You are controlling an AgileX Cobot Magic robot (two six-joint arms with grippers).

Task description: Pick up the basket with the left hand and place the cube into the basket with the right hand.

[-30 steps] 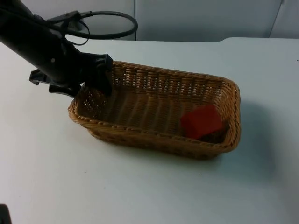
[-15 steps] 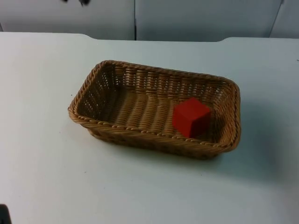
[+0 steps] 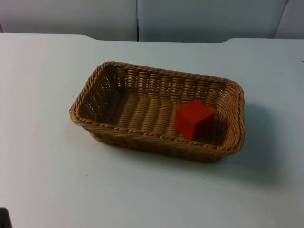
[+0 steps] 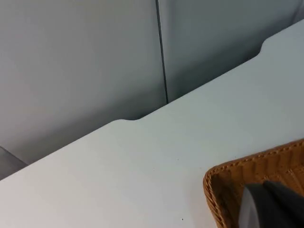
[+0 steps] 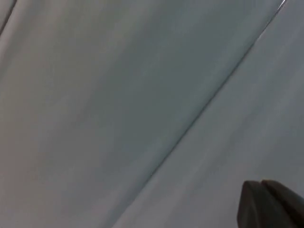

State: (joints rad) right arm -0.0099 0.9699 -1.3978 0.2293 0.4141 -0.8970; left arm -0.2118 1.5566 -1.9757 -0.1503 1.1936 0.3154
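A red cube (image 3: 194,119) sits inside a woven basket (image 3: 95,90), toward the end nearer the robot's right side, while the basket rests flat on the white surface (image 3: 142,190) in the top view. The basket's long axis runs across the surface from the left arm's side to the right arm's, angled slightly. By this layout the placing looks done, and the basket is set down rather than held.

The left hand (image 4: 270,206) appears in its wrist view as a dark fingertip above the surface, with one corner of the basket's rim just beside it; it holds nothing that can be seen, and whether its fingers are spread or pressed together cannot be told. The right hand (image 5: 270,204) shows as a dark fingertip against the grey partition wall (image 5: 118,95), apparently pointed away from the surface; its opening cannot be told either, and nothing is seen in it.

Any further lift would probably fall to the left arm, which looks nearer the basket.
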